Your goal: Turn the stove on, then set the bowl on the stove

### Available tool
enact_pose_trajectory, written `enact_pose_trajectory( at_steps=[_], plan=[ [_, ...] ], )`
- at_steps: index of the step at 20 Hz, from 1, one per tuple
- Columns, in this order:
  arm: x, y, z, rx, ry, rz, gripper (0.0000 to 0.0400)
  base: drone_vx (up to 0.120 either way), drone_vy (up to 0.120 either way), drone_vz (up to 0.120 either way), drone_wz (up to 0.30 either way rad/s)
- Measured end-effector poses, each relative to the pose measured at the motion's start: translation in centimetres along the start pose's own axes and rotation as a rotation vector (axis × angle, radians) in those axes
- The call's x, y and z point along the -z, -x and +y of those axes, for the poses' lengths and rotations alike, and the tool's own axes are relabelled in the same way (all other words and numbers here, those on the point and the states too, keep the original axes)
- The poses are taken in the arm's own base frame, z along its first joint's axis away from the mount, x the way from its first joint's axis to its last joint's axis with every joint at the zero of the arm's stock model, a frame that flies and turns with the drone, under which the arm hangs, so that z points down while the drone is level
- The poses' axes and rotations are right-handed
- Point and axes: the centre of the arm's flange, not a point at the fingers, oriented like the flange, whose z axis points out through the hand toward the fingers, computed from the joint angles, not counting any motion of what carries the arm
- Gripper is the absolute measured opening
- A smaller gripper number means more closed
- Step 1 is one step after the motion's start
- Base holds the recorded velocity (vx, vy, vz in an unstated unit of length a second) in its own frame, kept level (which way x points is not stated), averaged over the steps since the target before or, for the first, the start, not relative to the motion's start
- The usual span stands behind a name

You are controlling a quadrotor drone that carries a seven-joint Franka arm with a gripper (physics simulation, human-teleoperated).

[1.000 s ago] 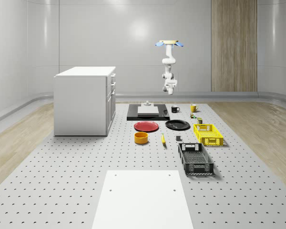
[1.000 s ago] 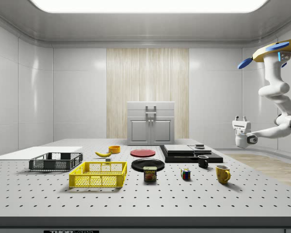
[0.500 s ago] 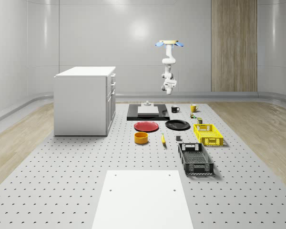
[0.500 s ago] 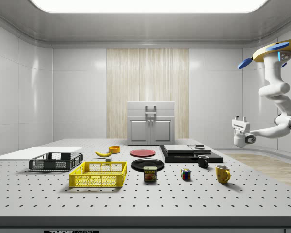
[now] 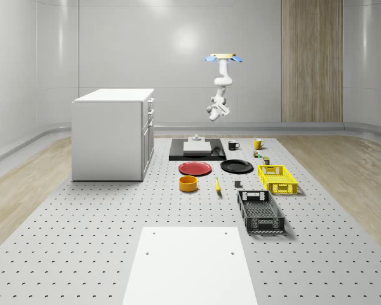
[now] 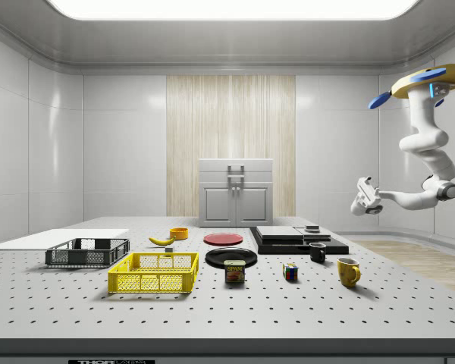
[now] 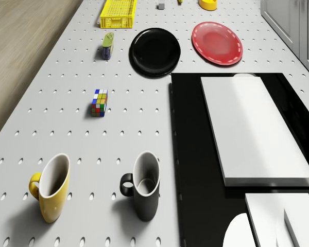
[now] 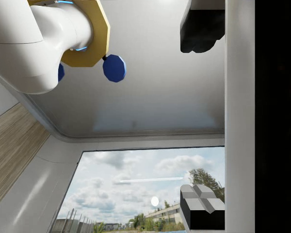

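Left of the stove [image 5: 178, 154], in the whole-scene view: a white cabinet [image 5: 111, 133], close beside the stove's left edge, with only a narrow lane of worktop [image 5: 82, 222] between. Nearer the camera than the stove's front edge, past the red plate [image 5: 195, 168]: the yellow bowl [image 5: 188, 183], upright on the worktop, apart from the stove and with nothing touching it. Bare worktop all round the bowl's left side. High over the stove's far side: the drone [image 5: 224, 58], hovering, arm bent down and forward. Pincer [image 5: 213, 112] well above the stove, touching nothing, tipped up toward the ceiling; in the wrist view pincer [image 8: 202, 116] released, fingers [image 8: 201, 26] spread wide with nothing between, drone body overhead. Open air between pincer and stove top in the side view. Right of the stove's front corner: a black plate [image 5: 236, 166]. Just beside the stove's right edge: a black mug [image 5: 232, 145], then a yellow mug [image 5: 257, 143]. Farther right of the stove and nearer the camera: a yellow crate [image 5: 277, 178] and a black crate [image 5: 260, 211], well apart from it.
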Motion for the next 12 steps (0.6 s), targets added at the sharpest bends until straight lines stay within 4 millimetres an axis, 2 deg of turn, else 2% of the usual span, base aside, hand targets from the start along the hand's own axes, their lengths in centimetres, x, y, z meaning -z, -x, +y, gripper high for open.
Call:
enact_pose_trajectory(
  at_steps=[3,6,9,12],
  plan=[
    [-1.1,3.2,-3.1,0.010,0.330,0.330,0.0400,0.120,-0.120,0.000,0.000],
    [-4.5,5.9,-5.8,0.021,0.697,0.694,0.0400,0.120,-0.120,0.000,0.000],
    [-8.6,7.1,-6.8,0.031,1.012,1.008,0.0400,0.120,-0.120,0.000,0.000],
    [-11.7,7.1,-6.7,0.040,1.233,1.228,0.0400,0.120,-0.120,-0.013,0.000]
  ],
)
